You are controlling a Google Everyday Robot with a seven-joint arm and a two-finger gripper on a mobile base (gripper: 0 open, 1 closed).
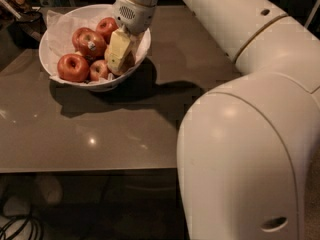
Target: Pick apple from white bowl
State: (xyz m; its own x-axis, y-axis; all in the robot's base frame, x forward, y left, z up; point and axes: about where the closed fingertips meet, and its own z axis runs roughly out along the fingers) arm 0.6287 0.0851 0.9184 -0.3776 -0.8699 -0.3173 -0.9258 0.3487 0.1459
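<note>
The white bowl (60, 28), lined with crumpled white paper, stands at the table's back left. Several red apples lie in it: one at the front left (73, 67), one with a small sticker (91, 43), one at the back (107, 26) and a smaller one at the front (100, 70). My gripper (120, 51) reaches down into the right side of the bowl. Its pale yellow tip covers the pale apple (129, 62), of which only a dim edge shows beside it.
The bowl sits on a glossy brown table (100, 129) whose front edge runs across the lower part of the view. My large white arm (250, 134) fills the right side. Dark clutter (20, 9) lies beyond the table's back left corner.
</note>
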